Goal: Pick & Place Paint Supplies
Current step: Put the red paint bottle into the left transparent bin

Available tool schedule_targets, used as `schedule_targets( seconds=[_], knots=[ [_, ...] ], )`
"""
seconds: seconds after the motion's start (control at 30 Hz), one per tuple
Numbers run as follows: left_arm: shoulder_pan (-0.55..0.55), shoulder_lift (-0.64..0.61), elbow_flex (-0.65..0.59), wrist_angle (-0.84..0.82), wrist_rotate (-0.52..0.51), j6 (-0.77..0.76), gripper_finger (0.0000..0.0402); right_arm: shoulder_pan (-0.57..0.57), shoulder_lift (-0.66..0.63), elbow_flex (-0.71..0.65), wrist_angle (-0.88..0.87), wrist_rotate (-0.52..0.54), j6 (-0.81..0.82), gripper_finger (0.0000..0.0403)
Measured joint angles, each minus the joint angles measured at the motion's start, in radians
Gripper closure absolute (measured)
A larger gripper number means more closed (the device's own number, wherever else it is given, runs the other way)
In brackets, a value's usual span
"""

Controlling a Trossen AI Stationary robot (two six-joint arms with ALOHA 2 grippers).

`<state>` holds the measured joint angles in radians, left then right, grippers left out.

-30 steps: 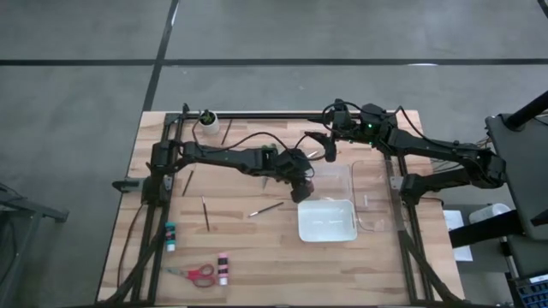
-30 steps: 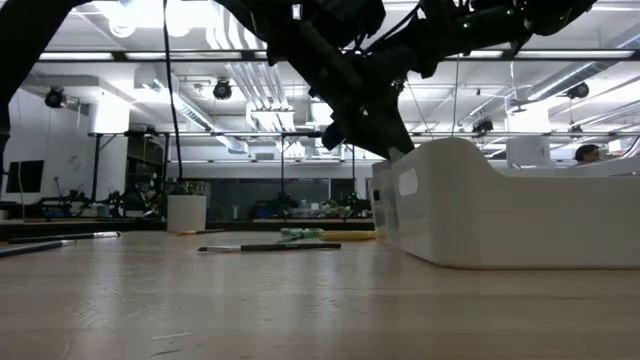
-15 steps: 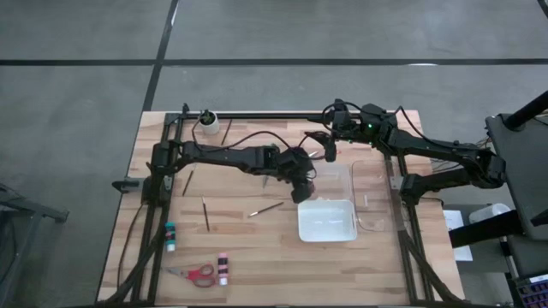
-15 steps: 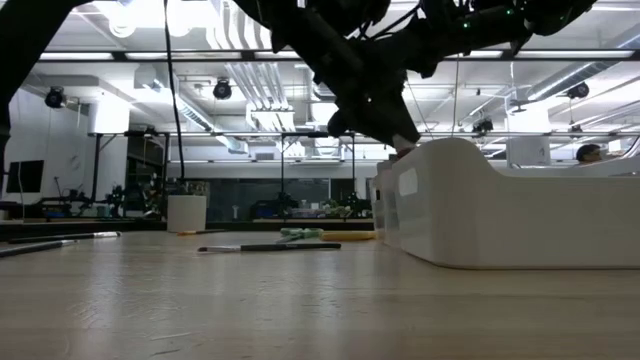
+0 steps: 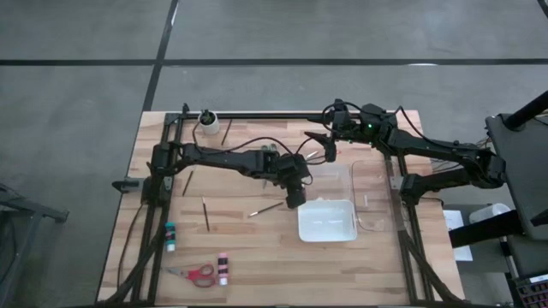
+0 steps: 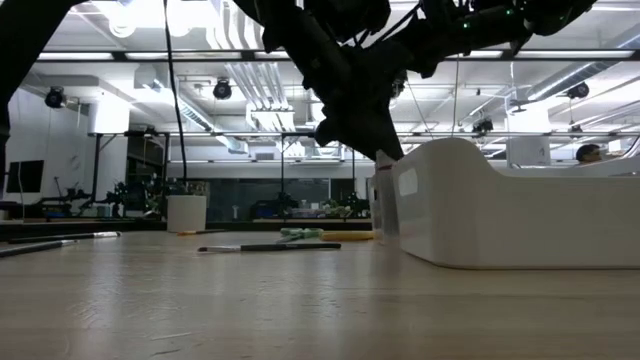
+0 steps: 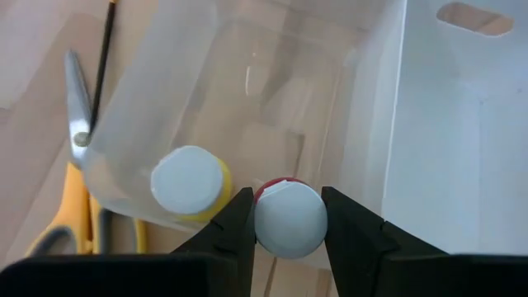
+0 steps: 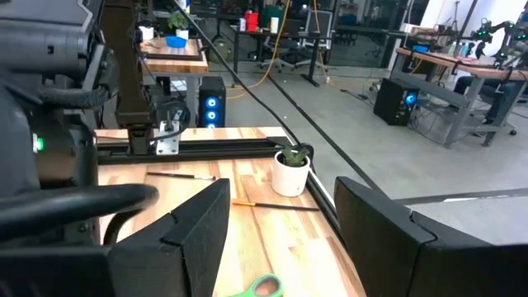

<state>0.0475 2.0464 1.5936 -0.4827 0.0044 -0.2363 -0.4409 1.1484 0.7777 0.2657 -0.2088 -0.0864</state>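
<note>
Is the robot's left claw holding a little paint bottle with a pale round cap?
Yes, the left gripper is shut on a red paint bottle's pale round cap, one dark finger pressing each side.

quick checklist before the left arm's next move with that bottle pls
1. Left gripper shut on the red paint bottle: ok.
2. Bottle over the clear bin, not yet released: ok.
3. Yellow paint bottle right beside the held one, contact: cannot tell.
4. Right gripper open, waiting at the table's far edge: ok.
5. Yellow scissors outside the bin wall: ok.
</note>
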Motion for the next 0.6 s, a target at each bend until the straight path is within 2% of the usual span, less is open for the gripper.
schedule_targets(
  seconds=[0.37, 0.6],
  knots=[
    [0.000, -0.002, -0.046, 0.063, 0.003, -0.023, 0.0283, 0.000, 0.000, 0.000, 0.000, 0.000, 0.000, 0.0186],
    [0.000, -0.001, -0.048, 0.071, 0.004, -0.023, 0.0206, 0.000, 0.000, 0.000, 0.000, 0.000, 0.000, 0.0186]
  ],
)
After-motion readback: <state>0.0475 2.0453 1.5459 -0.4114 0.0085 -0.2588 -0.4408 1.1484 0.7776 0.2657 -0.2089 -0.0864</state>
